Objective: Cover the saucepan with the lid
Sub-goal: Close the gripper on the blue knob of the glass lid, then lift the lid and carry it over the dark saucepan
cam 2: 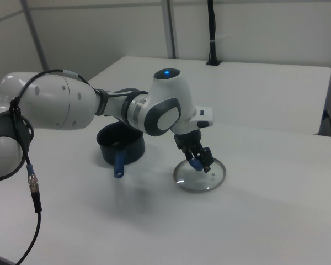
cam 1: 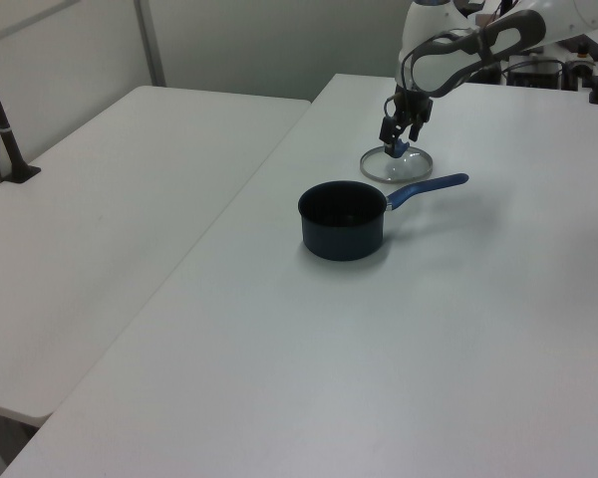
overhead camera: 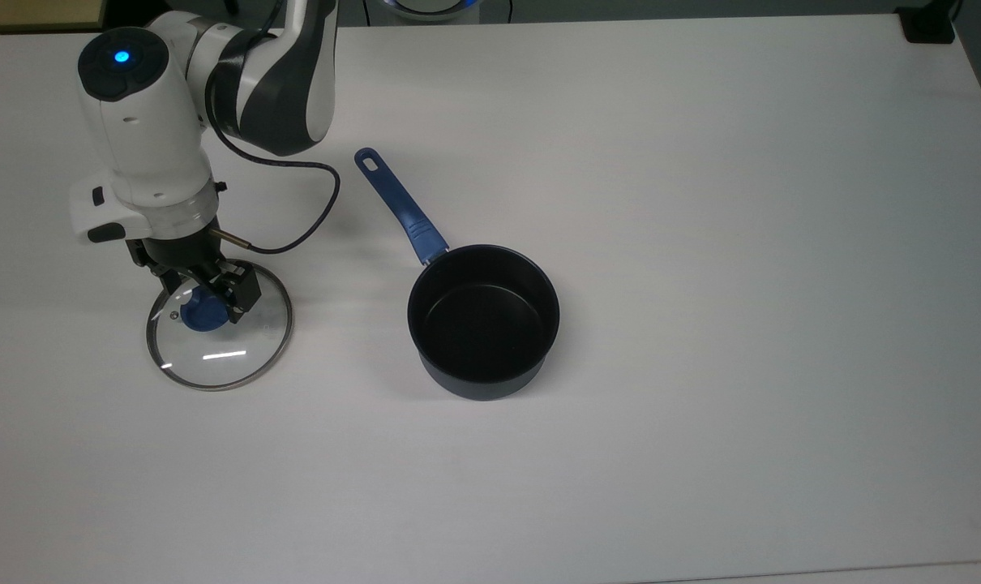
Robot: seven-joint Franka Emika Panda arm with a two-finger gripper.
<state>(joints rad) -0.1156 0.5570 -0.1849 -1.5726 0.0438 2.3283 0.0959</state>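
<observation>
The lid point(overhead camera: 224, 358) is clear glass with a steel rim and a blue knob point(overhead camera: 199, 317). It lies flat on the white table at the top view's left. My gripper point(overhead camera: 206, 293) is low over it, open, with one finger point(overhead camera: 244, 293) on each side of the knob. The dark saucepan point(overhead camera: 482, 323) stands upright and uncovered to the top view's right of the lid, a clear gap between them, and its blue handle point(overhead camera: 400, 206) points up-left. In the left view the gripper point(cam 1: 396, 140) sits on the lid point(cam 1: 400, 168) behind the saucepan point(cam 1: 341, 219). The right view shows the gripper point(cam 2: 200, 160), lid point(cam 2: 202, 178) and saucepan point(cam 2: 121, 144).
A black cable point(overhead camera: 308, 215) loops from my wrist between the lid and the pan handle. A second table point(cam 1: 100, 209) adjoins at the left view's left, with a black post point(cam 1: 2, 115) on it. A dark block point(overhead camera: 928, 24) sits at the top view's far right corner.
</observation>
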